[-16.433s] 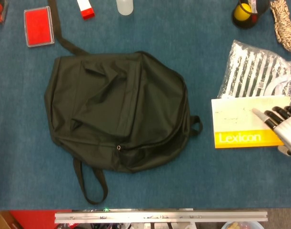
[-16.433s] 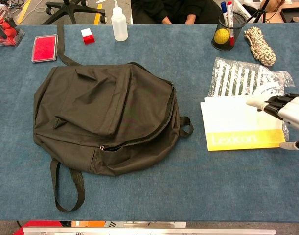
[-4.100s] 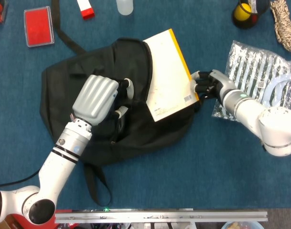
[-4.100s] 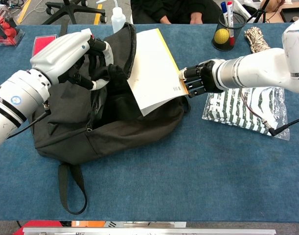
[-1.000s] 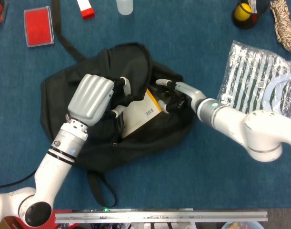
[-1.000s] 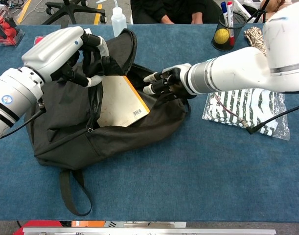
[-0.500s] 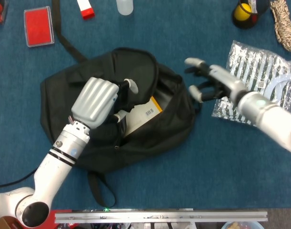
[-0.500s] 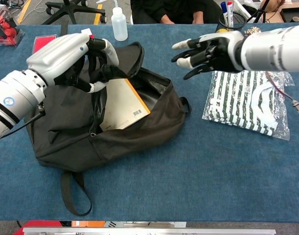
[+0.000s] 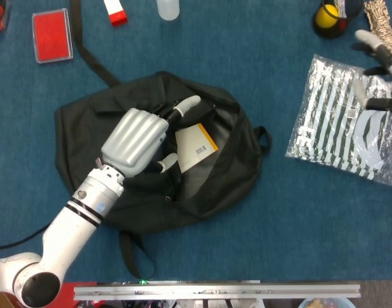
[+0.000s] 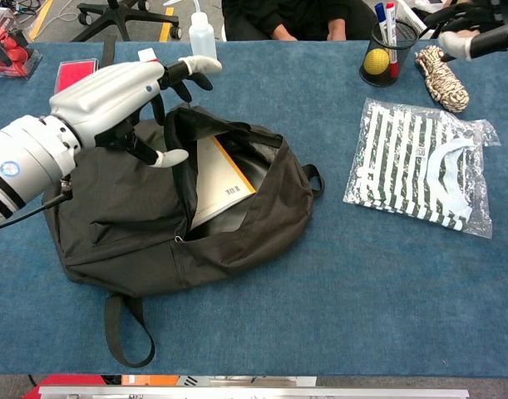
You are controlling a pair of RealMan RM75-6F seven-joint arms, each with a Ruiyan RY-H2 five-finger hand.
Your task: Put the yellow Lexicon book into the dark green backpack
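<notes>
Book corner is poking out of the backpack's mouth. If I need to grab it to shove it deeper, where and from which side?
Take the book's exposed barcode corner, coming from the backpack's open right side with the right hand; the left hand and flap cover its other end.

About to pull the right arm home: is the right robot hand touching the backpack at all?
Apart. The head view shows the right robot hand far off at the frame's right edge, above the striped bag, with bare blue table between it and the backpack.
</notes>
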